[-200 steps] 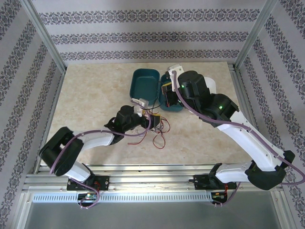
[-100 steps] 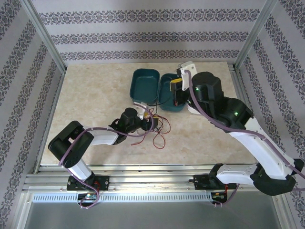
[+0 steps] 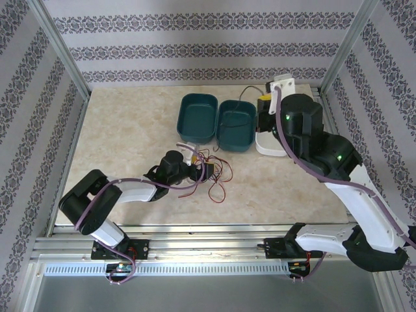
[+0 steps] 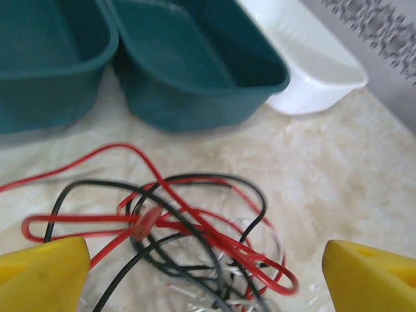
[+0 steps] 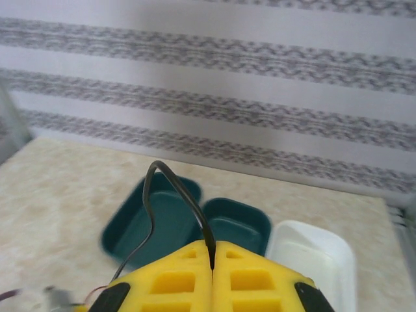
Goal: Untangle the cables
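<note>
The cables lie in a tangle of red, black and white wires on the marble table, also seen from above. My left gripper is open, with its yellow fingertips on either side of the tangle and nothing held. In the top view the left gripper sits low at the tangle's left edge. My right gripper is shut on one black cable. That cable arches up from the jaws and trails down to the left. The right gripper hangs raised above the white tray.
Two teal bins stand side by side at the back of the table, with the white tray to their right. The bins lie just beyond the tangle. Patterned walls and a metal frame enclose the table.
My right arm has risen and swung right, from over the right teal bin to over the white tray, drawing the black cable with it. The left gripper stays at the tangle.
</note>
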Action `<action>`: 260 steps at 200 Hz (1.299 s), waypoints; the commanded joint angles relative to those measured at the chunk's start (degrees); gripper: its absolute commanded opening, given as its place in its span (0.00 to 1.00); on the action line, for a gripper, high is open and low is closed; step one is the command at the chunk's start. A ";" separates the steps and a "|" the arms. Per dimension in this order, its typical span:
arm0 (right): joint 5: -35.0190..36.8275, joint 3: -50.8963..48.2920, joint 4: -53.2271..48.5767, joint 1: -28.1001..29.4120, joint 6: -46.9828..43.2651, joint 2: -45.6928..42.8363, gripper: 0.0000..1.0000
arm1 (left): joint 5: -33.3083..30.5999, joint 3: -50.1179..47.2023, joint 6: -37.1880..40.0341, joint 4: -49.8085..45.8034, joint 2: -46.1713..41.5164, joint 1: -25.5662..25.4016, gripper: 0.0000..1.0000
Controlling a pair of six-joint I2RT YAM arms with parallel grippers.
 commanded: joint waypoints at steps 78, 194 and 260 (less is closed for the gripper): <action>-8.89 -8.18 -2.66 -26.84 6.90 1.66 0.00 | -4.78 -1.58 0.18 -7.41 -15.50 0.63 0.99; -6.24 -12.63 9.47 -35.21 3.50 14.10 0.00 | -9.33 -4.04 1.10 -13.52 -22.22 0.60 0.99; -1.88 -14.57 12.29 -36.66 0.82 20.97 0.00 | -10.96 -4.66 1.70 -14.27 -23.62 0.63 0.99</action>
